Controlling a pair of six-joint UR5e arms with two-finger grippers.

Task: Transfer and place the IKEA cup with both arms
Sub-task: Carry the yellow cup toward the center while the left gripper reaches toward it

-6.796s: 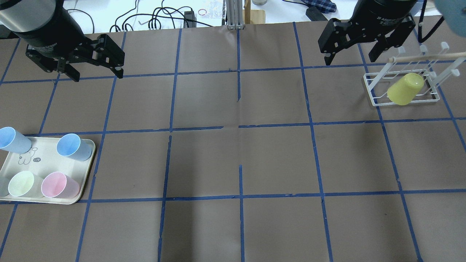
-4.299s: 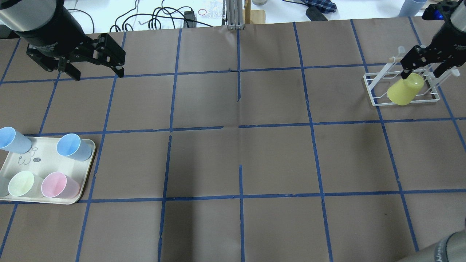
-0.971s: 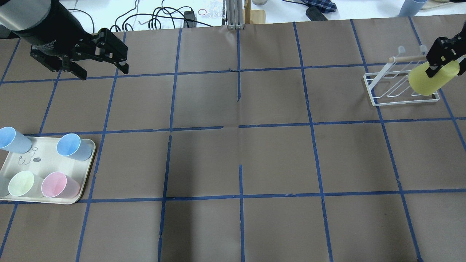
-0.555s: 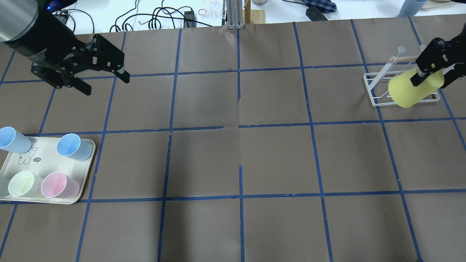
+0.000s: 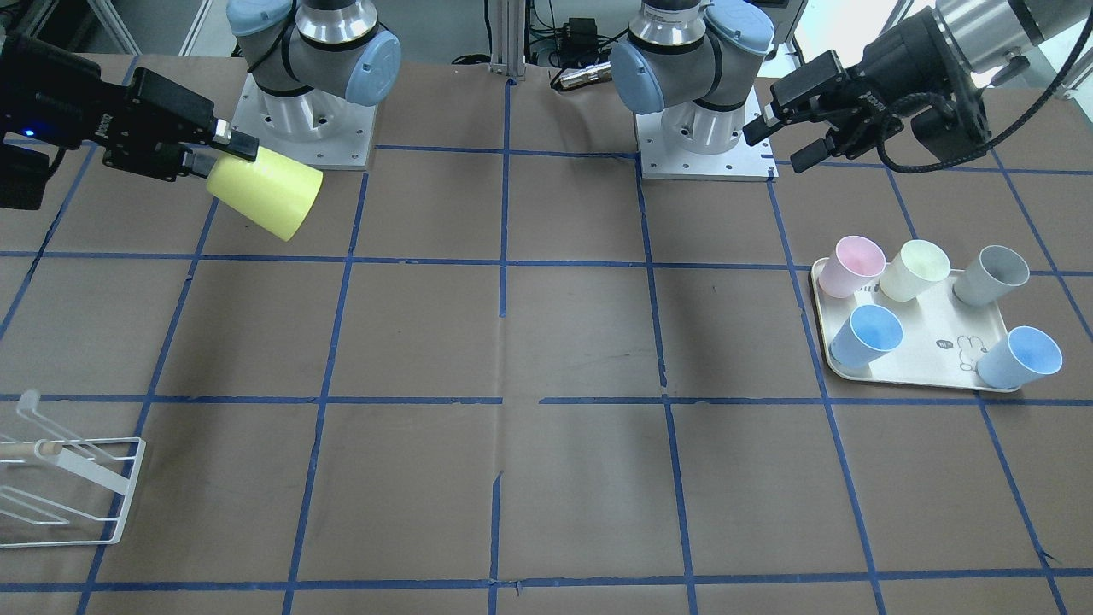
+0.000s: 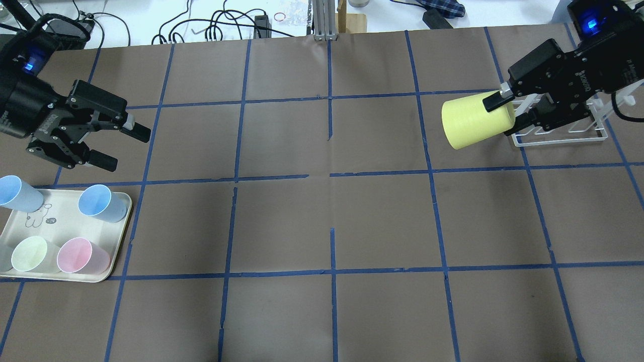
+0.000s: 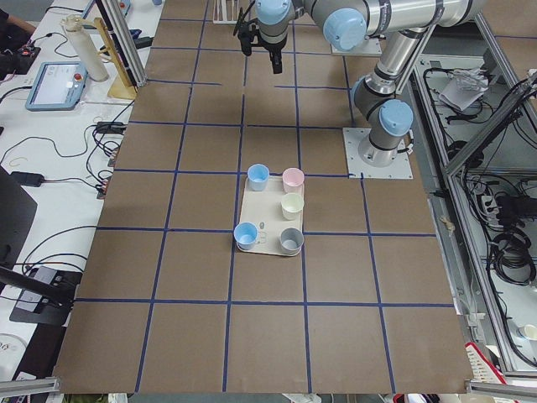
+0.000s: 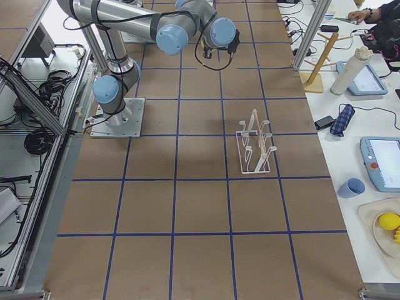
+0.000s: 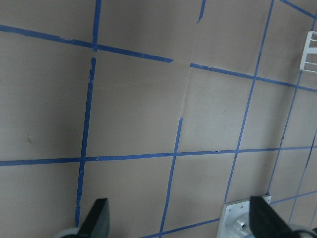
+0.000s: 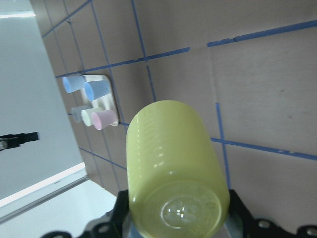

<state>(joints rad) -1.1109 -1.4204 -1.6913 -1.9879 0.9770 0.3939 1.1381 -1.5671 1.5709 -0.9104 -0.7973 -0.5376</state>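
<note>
The yellow-green IKEA cup (image 6: 475, 120) hangs on its side in the air, left of the white rack (image 6: 558, 137). My right gripper (image 6: 507, 109) is shut on its base end. The cup's open mouth points toward the table's middle. It also shows in the front view (image 5: 266, 195) and fills the right wrist view (image 10: 173, 163). My left gripper (image 6: 126, 148) is open and empty, above the table at the far left, just beyond the tray (image 6: 65, 207). Its fingers (image 9: 96, 220) frame bare table in the left wrist view.
The cream tray (image 5: 935, 363) holds a pink cup (image 6: 83, 255), a pale cream-yellow cup (image 6: 32, 254), two light blue cups (image 6: 100, 202) and a grey cup (image 5: 990, 273). The wire rack (image 5: 73, 478) stands without a cup near the right end. Blue tape lines grid the brown table.
My right gripper has carried the cup off the rack and leftward, and turned it on its side. My left gripper has swung down and turned to face the middle, still open.
</note>
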